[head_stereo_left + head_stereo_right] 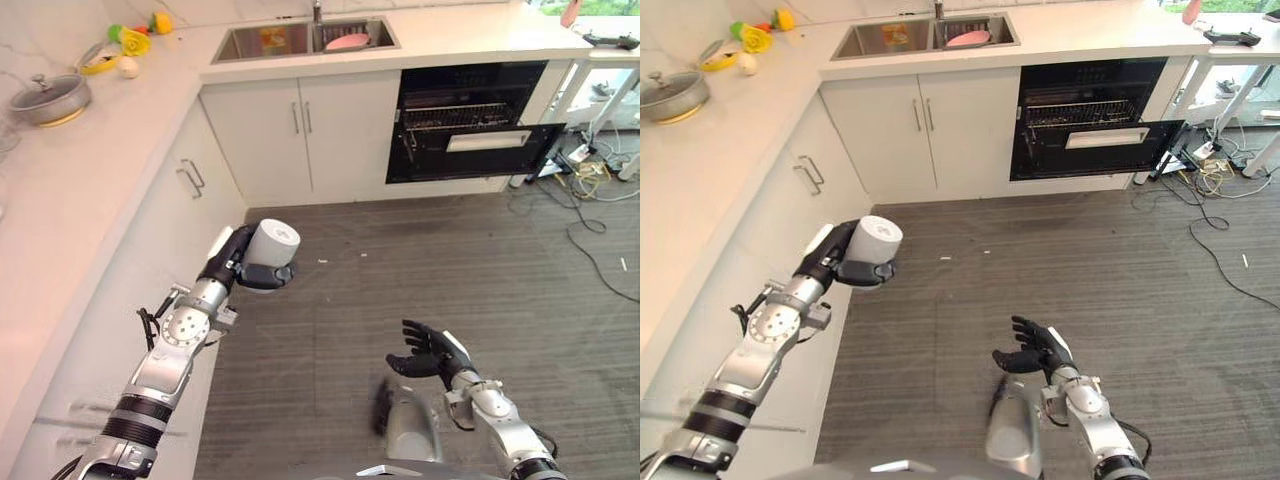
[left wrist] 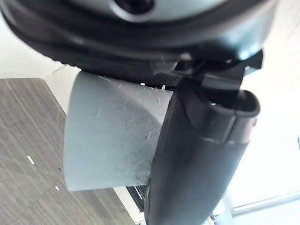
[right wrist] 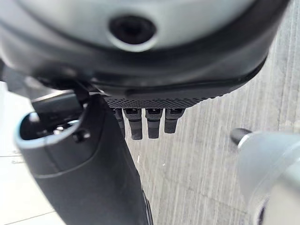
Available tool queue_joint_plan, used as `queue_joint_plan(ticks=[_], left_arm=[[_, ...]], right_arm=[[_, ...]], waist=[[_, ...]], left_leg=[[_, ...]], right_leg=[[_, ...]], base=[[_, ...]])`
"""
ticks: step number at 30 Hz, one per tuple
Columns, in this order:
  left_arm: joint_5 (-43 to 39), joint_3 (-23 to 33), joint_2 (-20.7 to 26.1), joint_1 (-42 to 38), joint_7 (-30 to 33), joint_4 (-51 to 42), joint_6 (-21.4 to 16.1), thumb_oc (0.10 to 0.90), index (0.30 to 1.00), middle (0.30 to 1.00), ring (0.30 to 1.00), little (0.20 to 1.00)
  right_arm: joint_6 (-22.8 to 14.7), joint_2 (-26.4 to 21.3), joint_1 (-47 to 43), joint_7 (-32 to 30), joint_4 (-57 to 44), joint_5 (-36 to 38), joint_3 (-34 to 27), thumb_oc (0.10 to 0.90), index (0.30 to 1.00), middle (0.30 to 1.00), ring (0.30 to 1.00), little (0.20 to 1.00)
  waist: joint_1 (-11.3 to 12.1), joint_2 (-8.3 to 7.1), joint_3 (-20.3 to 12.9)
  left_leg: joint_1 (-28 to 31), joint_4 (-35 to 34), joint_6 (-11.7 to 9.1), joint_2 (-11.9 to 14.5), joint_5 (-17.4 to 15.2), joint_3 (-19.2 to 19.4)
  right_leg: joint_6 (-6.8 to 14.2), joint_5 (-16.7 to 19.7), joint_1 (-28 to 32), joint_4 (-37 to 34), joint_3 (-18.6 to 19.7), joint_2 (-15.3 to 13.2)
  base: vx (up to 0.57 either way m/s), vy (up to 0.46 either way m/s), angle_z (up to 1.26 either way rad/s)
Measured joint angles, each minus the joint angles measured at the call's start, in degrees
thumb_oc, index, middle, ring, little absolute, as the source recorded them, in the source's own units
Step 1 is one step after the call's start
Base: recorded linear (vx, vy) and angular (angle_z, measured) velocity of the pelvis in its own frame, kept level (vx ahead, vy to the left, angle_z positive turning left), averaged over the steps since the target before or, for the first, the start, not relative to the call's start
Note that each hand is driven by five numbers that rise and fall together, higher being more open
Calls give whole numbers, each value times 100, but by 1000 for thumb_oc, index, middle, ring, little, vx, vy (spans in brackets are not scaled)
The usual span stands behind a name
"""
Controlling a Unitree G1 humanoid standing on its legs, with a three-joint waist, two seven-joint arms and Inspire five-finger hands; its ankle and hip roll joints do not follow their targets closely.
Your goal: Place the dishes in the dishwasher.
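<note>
Right hand [image 1: 432,354] sits nearest, at about 5 o'clock in the head views, over the grey plank floor [image 1: 500,290]; palm facing left, fingers spread and only loosely bent, holding nothing. Left hand [image 1: 240,262] at about 9 o'clock, raised beside the white lower cabinets [image 1: 130,300], fingers and thumb curled round a cup [image 1: 273,243]. Cup: pale grey-white, plain cylinder, tilted with one flat circular end facing up and toward the camera; the left wrist view shows fine scratches on its matte side wall [image 2: 112,136], with the thumb lying across it. Dishwasher [image 1: 470,125] at about 1 o'clock, set under the white countertop [image 1: 450,40], door ajar and a wire rack [image 1: 455,115] visible inside; well apart from the cup. Sink [image 1: 300,40] at 12 o'clock holds a pink dish [image 1: 347,42]. At about 10 o'clock on the counter: a lidded pot [image 1: 50,98] and yellow-green items [image 1: 130,42] near the wall.
</note>
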Motion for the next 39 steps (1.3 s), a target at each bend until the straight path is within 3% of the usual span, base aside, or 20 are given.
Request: queue_joint_plan(ticks=[1,4,5,7,8,10,13,14,16,19,22,23,26,28,29,31,33,36,37,39], left_arm=[[1,-2,-53,-1,10,123,-3,400,300,300,300,300],[2,-18,-417,-227,110,491,-8,400,300,300,300,300],[3,-121,-637,-361,100,721,-3,400,300,300,300,300],[2,-224,-740,-274,30,716,-20,400,300,300,300,300],[-9,-229,-856,-230,53,688,-46,400,300,300,300,300],[-22,-227,-876,-320,75,657,-85,400,300,300,300,300],[-94,-233,-885,-406,134,664,-97,400,300,300,300,300],[-232,-233,-873,-478,201,667,-131,400,300,300,300,300],[-257,-237,-877,-490,245,643,-167,400,300,300,300,300],[-257,-224,-872,-258,297,540,-170,400,300,300,300,300],[-255,-128,-828,154,315,526,-227,400,300,300,300,300],[-252,-90,-812,261,393,603,-201,400,300,300,300,300],[-252,24,-822,564,458,573,-202,400,300,300,300,300],[-249,43,-814,836,434,448,-202,400,300,300,300,300],[-249,111,-726,865,456,441,-195,400,300,300,300,300],[-249,245,-567,732,481,406,-195,400,300,300,300,300],[-242,246,-555,588,474,460,-156,400,300,300,300,300],[-237,136,-584,466,387,447,-158,400,300,300,300,300],[-237,86,-551,359,399,421,-205,400,300,300,300,300],[-238,103,-524,274,431,387,-211,400,300,300,300,300]], right_arm=[[-1,-29,16,-6,3,-3,4,800,900,900,900,900],[-9,-285,-192,-11,-6,-7,-18,800,900,900,900,900],[7,-413,-237,-23,-9,-30,-2,800,900,900,900,900],[-18,-547,-186,-14,-79,-49,43,800,900,900,900,900],[-64,-619,-238,-33,-100,-50,47,800,900,900,900,900],[-61,-621,-408,-54,-168,-49,55,800,900,900,900,900],[-54,-606,-507,-81,-395,-40,67,800,900,900,900,900],[-53,-614,-540,-147,-666,-34,70,800,900,900,900,900],[-65,-608,-550,-246,-807,-22,66,800,900,900,900,900],[-51,-578,-527,-254,-830,-19,85,800,900,900,900,900],[-55,-487,-511,-215,-771,-21,313,800,900,900,900,900],[-55,-428,-507,-167,-693,-22,426,800,900,900,900,900],[-46,-372,-428,-103,-564,-26,588,800,900,900,900,900],[-45,-554,-325,-30,-530,-31,607,800,900,900,900,900],[-11,-373,-238,-39,-452,-48,553,800,900,900,900,900],[-15,-299,-189,23,-604,-52,550,800,900,900,900,900],[-14,-205,-122,27,-746,-149,446,800,900,900,900,900],[-7,-314,-95,92,-917,-235,498,800,900,900,900,900],[-14,-295,-85,151,-1003,-236,506,800,900,900,900,900],[-14,-302,-156,223,-1135,-234,504,800,900,900,900,900]], waist=[[8,-21,-119],[-16,317,-146],[-92,329,-79],[-69,312,-80],[-49,435,-119],[17,340,-39],[-15,251,33],[20,148,54],[110,65,80],[318,67,69],[725,82,33],[794,117,88],[845,157,110],[739,436,23],[825,121,-35],[829,-171,-80],[794,-137,7],[569,100,128],[556,103,111],[567,159,155]], left_leg=[[218,5,-216,37,-219,78],[205,187,-446,361,-456,135],[289,709,-603,546,-354,34],[424,1475,-765,766,-217,-39],[321,2085,-953,965,83,-373],[-217,3264,-1200,1054,345,-750],[-910,4328,-1201,1104,530,-664],[-1542,5067,-1158,1049,408,-100],[-1986,4651,-1075,919,22,172],[-1988,2633,-646,781,-138,244],[-1909,406,-622,694,357,-848],[-2038,-49,-625,1017,748,-1100],[-2013,-14,-683,1209,1118,-1439],[-1800,-12,-472,1285,1419,-1227],[-1668,97,-322,964,1359,-1019],[-1656,42,-62,582,1320,-823],[-1487,70,92,377,1133,-762],[-975,32,342,52,794,-759],[-899,-16,449,-101,663,-697],[-845,-16,525,-147,562,-594]], right_leg=[[13,66,96,-792,-504,113],[-366,721,97,-559,-665,339],[-794,728,187,-70,-317,408],[-1237,685,495,282,-276,373],[-1076,358,656,429,-244,507],[-1166,237,872,295,-64,552],[-1158,140,1214,120,2,656],[-1156,157,1554,-205,53,753],[-1088,204,1908,-611,103,886],[-933,341,2357,-1197,267,1092],[-756,406,2550,-1501,1038,1205],[-650,371,2741,-1611,1314,1304],[-399,324,3088,-1738,1618,1292],[-47,208,3404,-1868,1882,1311],[-79,96,3334,-1717,1874,835],[89,330,3179,-1624,1495,455],[303,268,2845,-649,1489,115],[450,191,1811,2090,2119,-635],[542,42,1127,2659,2573,-667],[414,-139,392,2636,2568,-447]], base=[[382,-197,-50],[452,-230,-15],[525,-277,-4],[498,-319,-28],[473,-321,-33],[476,-358,-46],[447,-317,-31],[240,-46,-30],[403,16,-29],[570,112,-38],[376,81,-101],[617,128,-108],[482,142,-87],[514,203,-87],[153,76,-86],[447,267,-52],[470,306,-12],[268,154,4],[174,60,10],[348,-93,-13]])
